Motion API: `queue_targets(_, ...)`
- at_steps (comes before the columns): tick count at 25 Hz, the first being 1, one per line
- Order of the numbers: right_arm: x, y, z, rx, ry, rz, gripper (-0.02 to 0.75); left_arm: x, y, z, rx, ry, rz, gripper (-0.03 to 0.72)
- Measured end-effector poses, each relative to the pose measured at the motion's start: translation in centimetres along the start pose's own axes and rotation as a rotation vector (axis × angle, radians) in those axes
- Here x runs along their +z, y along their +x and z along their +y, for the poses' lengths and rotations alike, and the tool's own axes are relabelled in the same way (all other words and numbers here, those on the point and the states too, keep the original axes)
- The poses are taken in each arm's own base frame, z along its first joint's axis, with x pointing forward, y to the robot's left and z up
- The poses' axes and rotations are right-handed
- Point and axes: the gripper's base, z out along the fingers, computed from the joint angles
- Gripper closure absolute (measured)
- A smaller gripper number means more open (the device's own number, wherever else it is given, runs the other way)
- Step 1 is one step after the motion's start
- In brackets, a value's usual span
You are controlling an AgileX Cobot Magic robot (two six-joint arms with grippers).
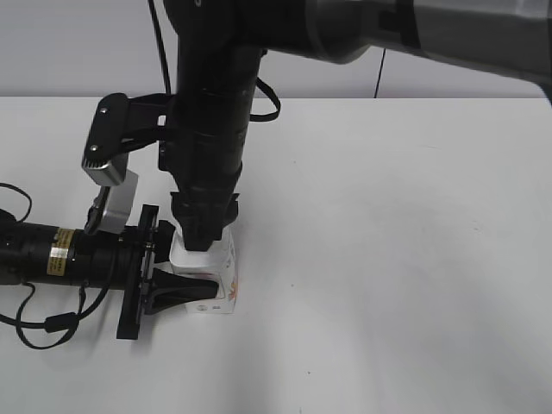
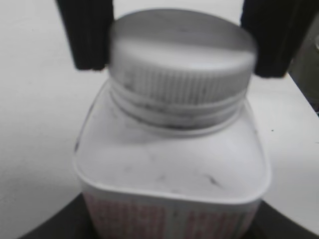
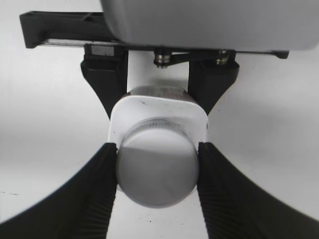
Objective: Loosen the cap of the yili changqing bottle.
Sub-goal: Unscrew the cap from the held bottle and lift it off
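The yili changqing bottle stands upright on the white table, a small white bottle with red and pink print. My left gripper reaches in from the left and is shut on its squarish body, one finger on each side. From above, my right gripper is shut on the cap; its ribbed pads touch both sides. In the left wrist view the ribbed white cap sits on the neck between the right gripper's black fingers. The exterior view hides the cap behind the right gripper.
The white table stretches to the right and front of the bottle. The left arm's body and its cable lie along the table at the left. The right arm's thick black wrist towers over the bottle.
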Motion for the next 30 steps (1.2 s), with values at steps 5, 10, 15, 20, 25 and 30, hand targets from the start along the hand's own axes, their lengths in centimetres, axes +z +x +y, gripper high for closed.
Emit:
queue_targets(5,-0.3,-0.1,-0.2,0.043,0.012,-0.001,0.296,0.0,0.0,0.0,-0.003,0.0,0.001,0.336)
queue_targets(10,-1.3,-0.6,-0.6,0.112,0.054,-0.018,0.149,0.0,0.0,0.0,-0.004,0.0,0.002,0.345)
queue_targets(15,-2.4,-0.8,-0.6,0.235,0.073,-0.042,0.149,0.0,0.0,0.0,-0.004,0.0,0.002,0.347)
queue_targets(20,-3.2,-0.9,-0.5,0.699,0.073,-0.073,0.149,0.0,0.0,0.0,-0.004,0.0,0.002,0.347)
queue_targets(25,-3.2,-0.9,-0.5,1.151,0.052,-0.092,0.162,0.0,0.0,0.0,-0.004,0.0,0.002,0.349)
queue_targets(30,-2.8,-0.8,-0.3,1.239,0.04,-0.082,0.189,0.0,0.0,0.0,-0.005,0.0,0.002,0.349)
